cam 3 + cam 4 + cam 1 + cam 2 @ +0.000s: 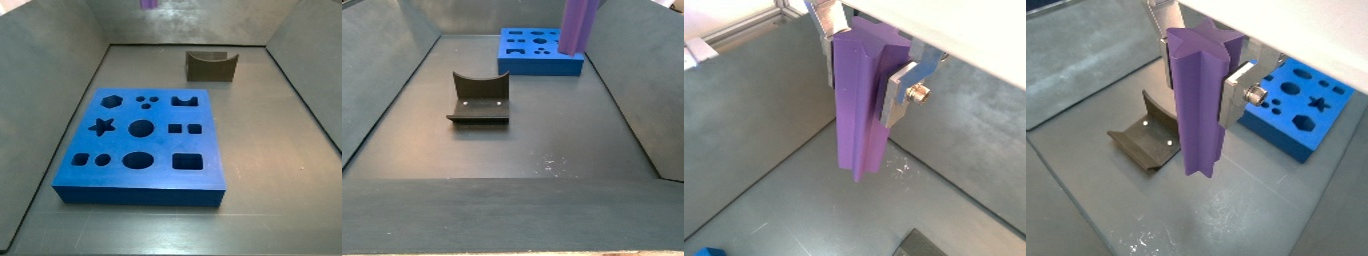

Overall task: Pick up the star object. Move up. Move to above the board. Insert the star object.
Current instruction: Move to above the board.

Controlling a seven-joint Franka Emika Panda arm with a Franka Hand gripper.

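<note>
The star object (859, 100) is a long light-purple prism with ridged sides. My gripper (865, 75) is shut on its upper part, silver fingers (902, 90) pressed on two opposite sides. It hangs upright, well above the grey floor, in both wrist views (1197, 110). The blue board (140, 140) lies flat with its star hole (100, 126) open. In a side view the prism (580, 25) hangs in the air near the board (539, 52). Only its tip (150, 4) shows at the top edge of a side view. The board (1300, 110) lies off to one side of the prism.
The dark fixture (478, 100) stands on the floor, apart from the board, and shows in a wrist view (1146, 140) and a side view (211, 65). Grey walls enclose the floor on all sides.
</note>
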